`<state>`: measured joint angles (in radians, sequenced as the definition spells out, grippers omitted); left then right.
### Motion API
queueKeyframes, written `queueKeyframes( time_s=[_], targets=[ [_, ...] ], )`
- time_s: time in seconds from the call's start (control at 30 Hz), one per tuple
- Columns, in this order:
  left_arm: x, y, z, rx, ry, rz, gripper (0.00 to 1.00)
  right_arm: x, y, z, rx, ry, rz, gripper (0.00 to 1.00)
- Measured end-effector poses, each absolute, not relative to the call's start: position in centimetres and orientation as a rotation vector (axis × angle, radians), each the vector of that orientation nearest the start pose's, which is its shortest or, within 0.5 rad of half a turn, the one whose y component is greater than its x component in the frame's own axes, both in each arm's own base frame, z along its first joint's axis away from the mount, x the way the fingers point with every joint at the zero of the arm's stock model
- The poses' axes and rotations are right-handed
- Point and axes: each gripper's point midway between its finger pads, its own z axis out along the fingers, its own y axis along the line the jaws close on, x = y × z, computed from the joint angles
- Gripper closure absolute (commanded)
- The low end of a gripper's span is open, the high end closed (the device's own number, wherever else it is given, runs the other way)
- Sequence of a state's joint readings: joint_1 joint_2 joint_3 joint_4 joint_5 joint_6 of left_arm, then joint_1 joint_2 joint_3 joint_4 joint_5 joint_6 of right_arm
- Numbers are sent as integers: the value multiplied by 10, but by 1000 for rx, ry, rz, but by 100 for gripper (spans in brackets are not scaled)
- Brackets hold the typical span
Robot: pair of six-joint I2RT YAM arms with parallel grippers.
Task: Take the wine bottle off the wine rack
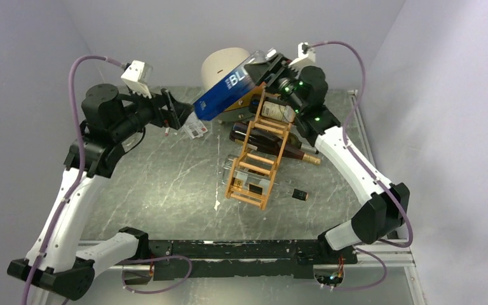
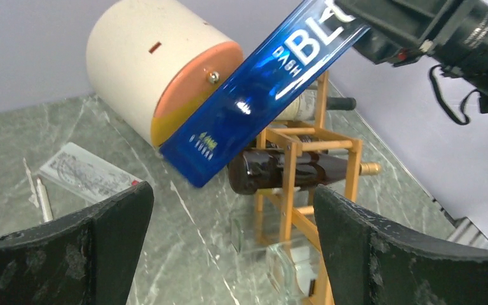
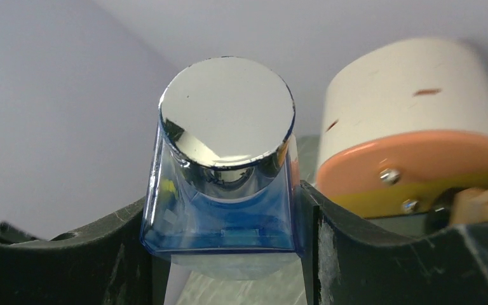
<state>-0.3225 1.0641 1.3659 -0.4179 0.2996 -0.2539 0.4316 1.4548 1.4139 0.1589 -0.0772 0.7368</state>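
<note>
My right gripper (image 1: 264,63) is shut on the neck end of a blue, square-sided wine bottle (image 1: 225,95) with a chrome cap (image 3: 229,111). The bottle (image 2: 254,95) hangs tilted in the air, base down to the left, above and clear of the wine rack (image 1: 260,162). In the right wrist view its shoulders (image 3: 225,190) sit tight between both pads. The orange-tan ladder-like rack (image 2: 292,184) leans at the table's middle with dark bottles (image 1: 273,145) lying across its rungs. My left gripper (image 1: 181,114) stands open and holds nothing, just left of the blue bottle's base.
A round cream-and-orange drawer box (image 1: 225,63) lies behind the rack. A printed card (image 1: 196,130) and a pen (image 2: 43,198) lie under the left gripper. A clear glass bottle (image 2: 292,260) rests low in the rack. A small black object (image 1: 299,194) lies to the rack's right.
</note>
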Motion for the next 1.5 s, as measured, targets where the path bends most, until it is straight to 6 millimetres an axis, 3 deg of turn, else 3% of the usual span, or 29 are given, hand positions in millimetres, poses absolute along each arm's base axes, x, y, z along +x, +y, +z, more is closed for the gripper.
queueKeyframes(
  time_s=[0.13,0.23,0.4,0.5,0.63,0.8,0.97,1.17,1.27,1.37,1.4,1.5],
  targets=[
    [278,-159,404,279,1729,-693,4,396,296,415,42,1586,1100,100],
    [264,-155,390,291,1766,-686,2,376,336,404,-42,1630,1171,100],
    [256,-149,355,305,1890,-652,3,343,395,368,-190,1748,1241,100],
    [256,-147,338,299,1959,-633,4,336,416,347,-274,1794,1241,100],
    [252,-141,335,262,1971,-613,3,334,422,326,-371,1822,1202,100],
    [238,-125,351,130,1909,-599,3,326,426,322,-550,1739,1172,100],
    [236,-116,359,2,1882,-606,4,299,446,316,-785,1610,1114,100],
    [241,-110,337,-94,1919,-581,4,267,466,287,-992,1521,1004,100],
    [234,-105,323,-135,1927,-576,4,258,469,267,-1051,1524,955,100],
    [226,-99,324,-169,1890,-581,3,256,474,253,-1088,1522,902,100],
    [224,-97,325,-176,1877,-584,2,257,476,249,-1098,1518,878,99],
    [215,-94,335,-181,1826,-600,1,257,480,243,-1114,1502,825,83]
  ],
)
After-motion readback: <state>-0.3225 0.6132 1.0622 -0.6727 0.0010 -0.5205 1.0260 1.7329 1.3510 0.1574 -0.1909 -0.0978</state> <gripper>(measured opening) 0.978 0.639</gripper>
